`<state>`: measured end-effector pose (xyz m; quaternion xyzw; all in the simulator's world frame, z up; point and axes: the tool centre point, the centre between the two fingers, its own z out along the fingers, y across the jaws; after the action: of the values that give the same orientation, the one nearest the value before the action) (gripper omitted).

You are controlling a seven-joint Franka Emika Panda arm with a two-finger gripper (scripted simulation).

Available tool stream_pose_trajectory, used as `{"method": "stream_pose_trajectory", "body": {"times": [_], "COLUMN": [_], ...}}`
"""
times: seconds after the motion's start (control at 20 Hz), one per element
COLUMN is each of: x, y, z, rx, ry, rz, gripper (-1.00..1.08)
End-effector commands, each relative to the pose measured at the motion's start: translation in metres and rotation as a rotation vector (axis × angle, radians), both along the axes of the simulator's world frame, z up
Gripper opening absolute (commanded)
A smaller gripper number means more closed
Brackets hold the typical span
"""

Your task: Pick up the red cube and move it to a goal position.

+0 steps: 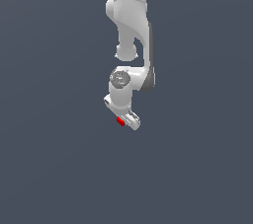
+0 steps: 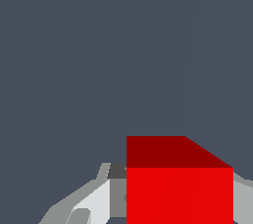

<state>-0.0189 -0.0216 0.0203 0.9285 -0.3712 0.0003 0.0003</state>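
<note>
The red cube (image 1: 120, 121) is right at the tip of the gripper (image 1: 124, 120) in the exterior view, a small red fleck tucked against the white fingers, below the wrist of the white Panda arm (image 1: 131, 25) that drops in from the top of the picture. Around it there's only flat grey-blue; no desk edge, no corner, no shadow line, so whether the cube is lifted or resting on a surface can't be read here. No goal marker shows either.

Over to the wrist view, and the red cube (image 2: 179, 193) fills the lower right of the frame close to the camera: a bright front face, a darker top face. A pale grey finger (image 2: 91, 203) runs in alongside one face, and a sliver of a second finger (image 2: 243, 198) peeks out past the opposite face. Jaws closed in on the cube from both sides, it looks clamped, though the actual contact lines are hidden behind the block.

The risks now, as I judge them: the cube appears to sit near the fingertips rather than deep between the pads, so a quick swing or sharp stop could let it pivot or slip out. And with no target visible, the drop-off could land wide if the move isn't steady.
</note>
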Motion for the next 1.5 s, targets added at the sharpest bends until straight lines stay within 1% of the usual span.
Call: {"method": "stream_pose_trajectory", "body": {"times": [0.0,0.35,0.65,0.95,1.45], "x": [0.000,0.001,0.007,0.017,0.038], "y": [0.000,0.001,0.005,0.012,0.026], "z": [0.000,0.008,0.040,0.091,0.201], "rx": [0.000,0.000,0.000,-0.001,-0.001], "ry": [0.000,0.000,0.000,0.000,0.000], "rz": [-0.001,0.000,-0.001,-0.001,-0.002], "gripper": [-1.00,-1.00,-1.00,-1.00,-1.00]}}
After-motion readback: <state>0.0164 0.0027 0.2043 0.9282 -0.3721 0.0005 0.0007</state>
